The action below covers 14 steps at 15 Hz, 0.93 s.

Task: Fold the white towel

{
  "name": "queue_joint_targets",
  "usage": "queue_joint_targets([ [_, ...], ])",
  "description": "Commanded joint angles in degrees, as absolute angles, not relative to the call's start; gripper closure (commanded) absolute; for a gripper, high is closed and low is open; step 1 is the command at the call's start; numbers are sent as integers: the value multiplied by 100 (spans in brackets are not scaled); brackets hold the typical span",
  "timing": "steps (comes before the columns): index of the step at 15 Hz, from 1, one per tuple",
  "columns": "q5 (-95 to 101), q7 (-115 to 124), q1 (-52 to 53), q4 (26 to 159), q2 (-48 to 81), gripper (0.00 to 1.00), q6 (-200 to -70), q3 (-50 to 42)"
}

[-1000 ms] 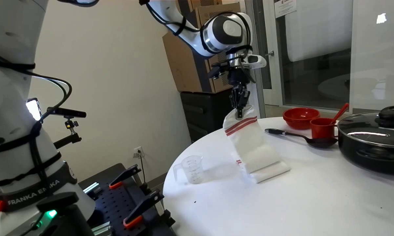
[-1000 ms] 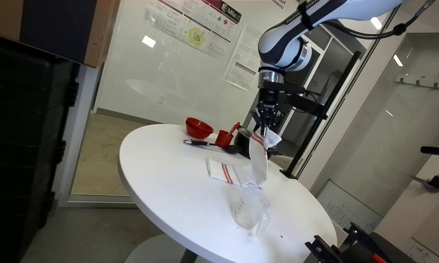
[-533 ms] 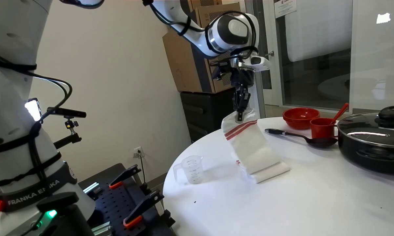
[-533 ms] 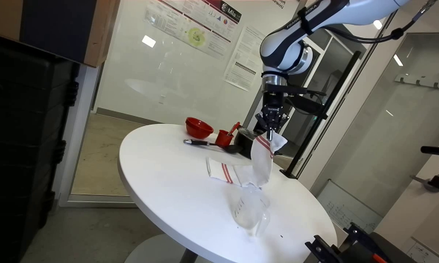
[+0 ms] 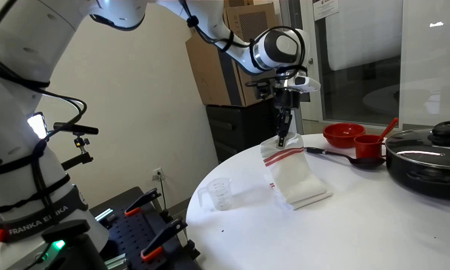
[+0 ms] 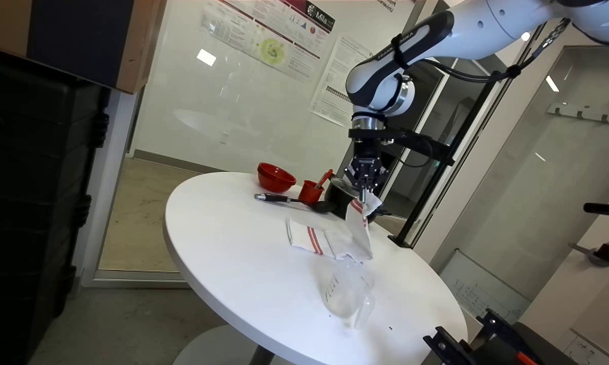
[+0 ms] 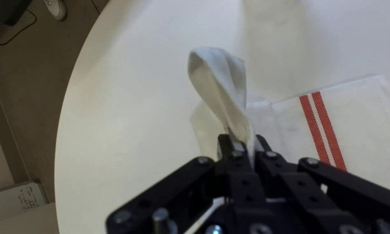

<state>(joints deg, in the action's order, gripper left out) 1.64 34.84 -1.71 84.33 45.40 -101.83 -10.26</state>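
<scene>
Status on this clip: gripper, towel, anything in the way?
Gripper shut on white towel. One striped end held up, other striped end on table. Clear measuring cup nearby, apart from towel.

"How do we find the arm (image 6: pixel 466 35)?"

"In an exterior view, we see its forearm (image 5: pixel 213 22) slope down toward four o'clock, bent at the wrist (image 5: pixel 281 48)."

"And the gripper (image 5: pixel 281 141)?"

"Under the wrist, in both exterior views, we have it pointing almost straight to six o'clock."

"What about its fingers (image 7: pixel 225 143)?"

"In the wrist view we see them aimed at twelve o'clock (rather blurred toward their bases), the tips pinched in from nine and three o'clock."
</scene>
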Motion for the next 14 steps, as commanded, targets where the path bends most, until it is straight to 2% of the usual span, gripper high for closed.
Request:
queue_joint_targets([
  [1, 102, 3946, 3, 7681, 5011, 99, -9844, -1017],
  [14, 257, 5143, 309, 5939, 6176, 99, -8802, -1002],
])
